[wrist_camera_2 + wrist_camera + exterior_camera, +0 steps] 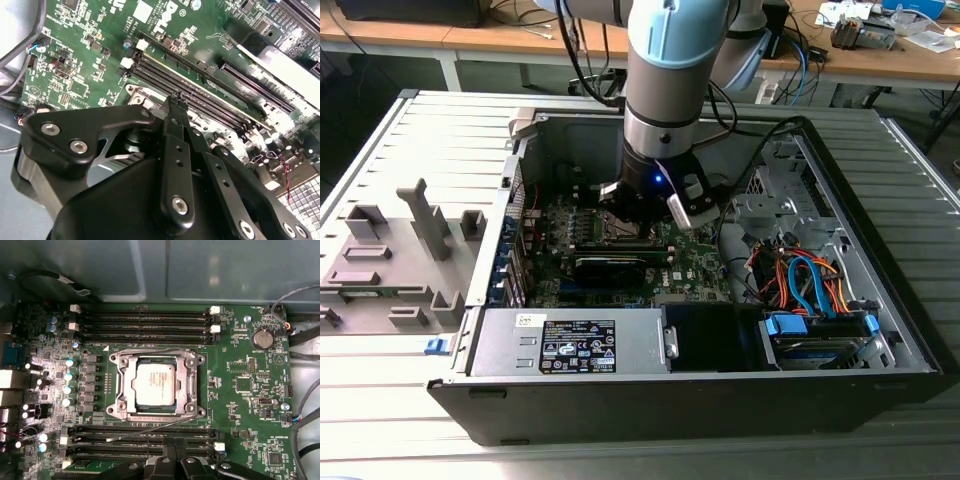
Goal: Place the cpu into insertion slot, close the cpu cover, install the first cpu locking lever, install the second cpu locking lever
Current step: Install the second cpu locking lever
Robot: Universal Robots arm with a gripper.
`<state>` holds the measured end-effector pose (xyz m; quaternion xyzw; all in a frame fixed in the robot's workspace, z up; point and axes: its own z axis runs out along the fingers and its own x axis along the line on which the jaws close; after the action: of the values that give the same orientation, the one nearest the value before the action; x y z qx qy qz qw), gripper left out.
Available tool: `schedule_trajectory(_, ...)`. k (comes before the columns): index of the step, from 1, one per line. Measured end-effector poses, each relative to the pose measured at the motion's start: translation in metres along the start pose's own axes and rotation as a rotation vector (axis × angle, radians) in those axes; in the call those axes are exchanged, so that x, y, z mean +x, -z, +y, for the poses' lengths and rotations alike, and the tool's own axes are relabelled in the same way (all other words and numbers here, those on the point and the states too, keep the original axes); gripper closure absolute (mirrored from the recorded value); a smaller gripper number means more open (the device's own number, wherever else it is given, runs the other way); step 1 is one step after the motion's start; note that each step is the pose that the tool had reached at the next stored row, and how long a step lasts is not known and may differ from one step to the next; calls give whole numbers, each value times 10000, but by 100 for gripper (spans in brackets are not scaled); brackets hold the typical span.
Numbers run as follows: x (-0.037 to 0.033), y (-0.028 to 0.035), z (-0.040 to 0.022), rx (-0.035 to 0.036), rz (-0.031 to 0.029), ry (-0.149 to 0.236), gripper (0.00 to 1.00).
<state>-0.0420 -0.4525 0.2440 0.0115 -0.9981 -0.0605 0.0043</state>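
In the first wrist view the silver cpu (154, 384) lies flat in the insertion slot (116, 411) on the green motherboard. The cpu cover (186, 385) is down around it, and the chip shows through its window. A thin wire locking lever (150, 429) angles away from the slot on the side nearest my gripper (175, 460). The other lever (150, 350) runs along the far side. In the second wrist view my gripper (175, 100) is shut with nothing between its fingers, its tip just above the board beside the slot's corner. In the exterior view the gripper (640, 215) hangs low inside the case.
Black memory slots (145, 322) flank the socket on both sides. The grey power supply (570, 345) sits at the case's front. Orange and blue cables (800, 275) and a drive bay (820, 330) fill the exterior view's right. A grey fixture tray (390, 260) lies outside the case on the left.
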Motion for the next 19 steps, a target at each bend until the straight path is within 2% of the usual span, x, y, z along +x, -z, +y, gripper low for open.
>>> schedule_trajectory(9,40,0,-91,-159,-4,2,89)
schedule_trajectory(19,66,-1,-189,-225,-5,2,89)
